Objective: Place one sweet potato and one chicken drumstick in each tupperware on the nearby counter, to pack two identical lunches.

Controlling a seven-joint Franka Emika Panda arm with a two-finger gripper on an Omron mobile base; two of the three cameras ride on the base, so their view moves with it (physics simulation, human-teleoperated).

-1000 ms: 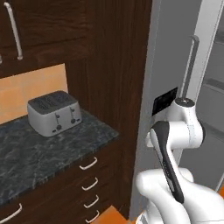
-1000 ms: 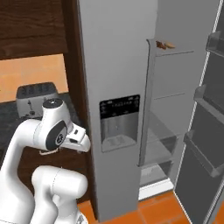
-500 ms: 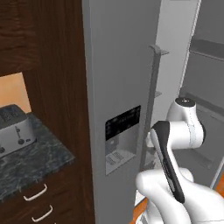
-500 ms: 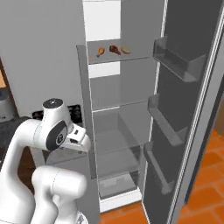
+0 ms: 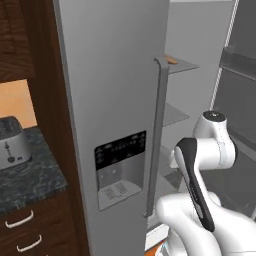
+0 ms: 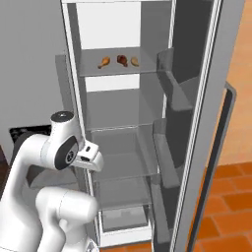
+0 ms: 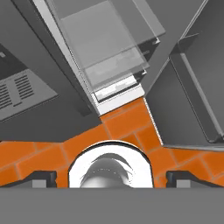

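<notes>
Fridge (image 6: pixel 118 147) stands open: its open door (image 6: pixel 197 123) with door bins (image 6: pixel 167 93) flanks the right of the opening, the closed door (image 5: pixel 112 110) and its handle (image 5: pixel 156 140) the left. Shelves inside mostly bare; top shelf (image 6: pixel 118 69) carries three small food pieces (image 6: pixel 118 61).

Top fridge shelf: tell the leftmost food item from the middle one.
Leftmost piece: paler orange-tan, club-shaped, lying tilted, thin end low to the left. Middle piece: darker reddish-brown, more compact and rounded. Both are small and lie apart on the top shelf of the open fridge.
</notes>
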